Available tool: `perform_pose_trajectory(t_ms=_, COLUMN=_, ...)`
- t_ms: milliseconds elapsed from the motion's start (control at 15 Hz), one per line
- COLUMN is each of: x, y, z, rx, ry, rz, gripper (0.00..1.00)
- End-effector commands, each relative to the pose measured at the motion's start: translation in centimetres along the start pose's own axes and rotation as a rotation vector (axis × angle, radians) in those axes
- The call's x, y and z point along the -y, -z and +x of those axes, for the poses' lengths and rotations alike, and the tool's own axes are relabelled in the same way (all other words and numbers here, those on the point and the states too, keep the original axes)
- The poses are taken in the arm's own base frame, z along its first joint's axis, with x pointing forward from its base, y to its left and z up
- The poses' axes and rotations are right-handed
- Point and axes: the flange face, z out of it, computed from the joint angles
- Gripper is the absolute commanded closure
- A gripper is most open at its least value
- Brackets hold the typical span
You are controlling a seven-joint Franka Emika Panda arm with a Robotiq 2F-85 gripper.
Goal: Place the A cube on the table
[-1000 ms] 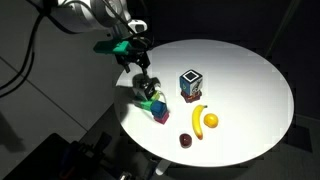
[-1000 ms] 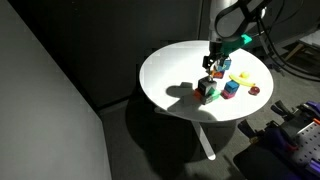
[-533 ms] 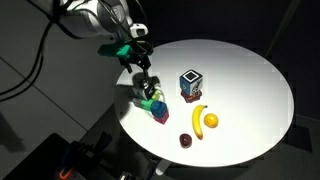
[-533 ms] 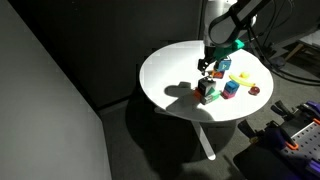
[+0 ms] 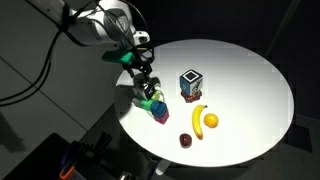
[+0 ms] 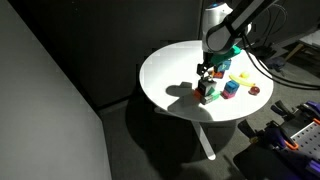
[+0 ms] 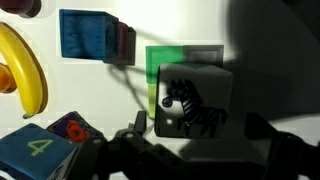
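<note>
Gripper hung over the block pile, jaws above the small whitish zebra-faced A cube, beside a green block. Pinching? Not yet. Placing on the round white table looked undone.

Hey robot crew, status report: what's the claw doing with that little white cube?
Claw open, above the block pile. White cube sits below the claw's gap, not gripped yet. Green block and blue block crowd close by.
</note>
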Motion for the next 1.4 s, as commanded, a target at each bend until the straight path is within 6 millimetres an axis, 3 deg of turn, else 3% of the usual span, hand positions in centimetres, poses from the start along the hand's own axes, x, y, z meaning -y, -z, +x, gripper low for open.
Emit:
perform_pose_trajectory(t_ms=0, x=0.3, y=-0.5, z=0.5, rx=-0.009, ry=-0.022, rz=0.001, gripper=0.00)
perform_pose_trajectory(t_ms=1333, x=0.5, y=-4.5, z=-0.4, rx=0.044, ry=0.000, rz=0.001, gripper=0.00)
